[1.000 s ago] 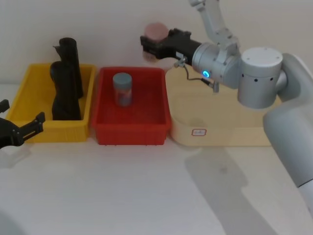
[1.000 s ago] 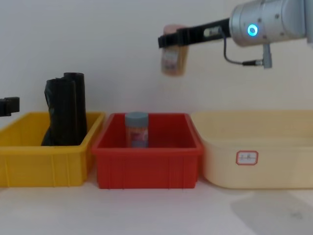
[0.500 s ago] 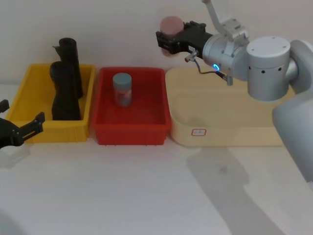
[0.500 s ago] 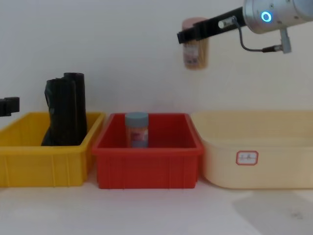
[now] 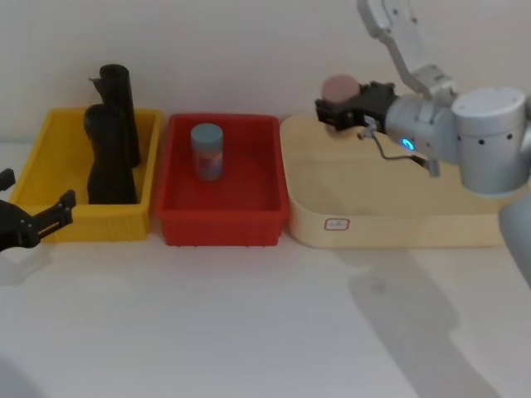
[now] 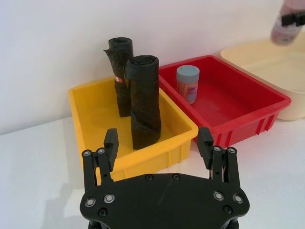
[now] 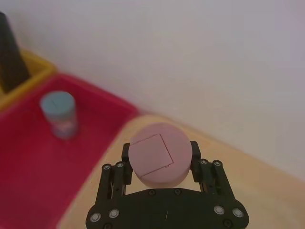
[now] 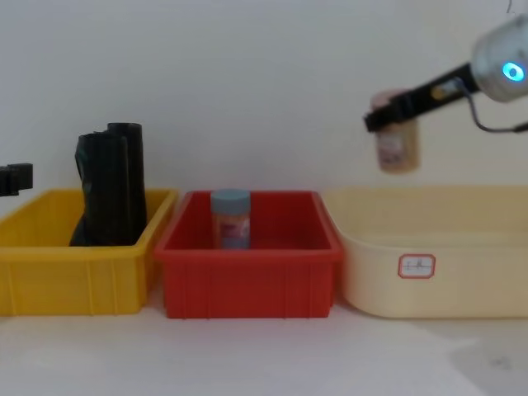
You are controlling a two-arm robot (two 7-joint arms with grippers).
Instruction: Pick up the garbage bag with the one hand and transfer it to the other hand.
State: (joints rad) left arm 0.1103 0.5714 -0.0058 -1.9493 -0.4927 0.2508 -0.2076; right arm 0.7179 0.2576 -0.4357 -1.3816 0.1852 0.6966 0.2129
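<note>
Garbage bag [image 6: 144, 102]: stands upright in the yellow bin [image 5: 93, 225], leftmost of the three containers. It is the nearer of two black rolls, tight rolled end up, looser flared end down on the bin floor. Slimmer black roll [image 6: 119, 78] stands upright just behind it, on the far side. Neither gripper touches the bag.

Left gripper [image 6: 158, 138]: raised well above the table [image 5: 249, 315], on the near side of the yellow bin at the left edge. Claw spread wide, nothing between the fingers.

Right gripper [image 5: 328, 111]: raised over the far left part of the beige tray [image 5: 390, 229], blue ring [image 5: 406, 143] lit on the arm. Claw closed onto a pink-lidded jar [image 8: 398, 147], one finger on either side at the lid. Jar hangs upright, clear of the tray.

Red bin [image 5: 222, 219]: sits between yellow bin and tray, with a blue-lidded jar [image 5: 207, 151] upright inside, toward the far side
</note>
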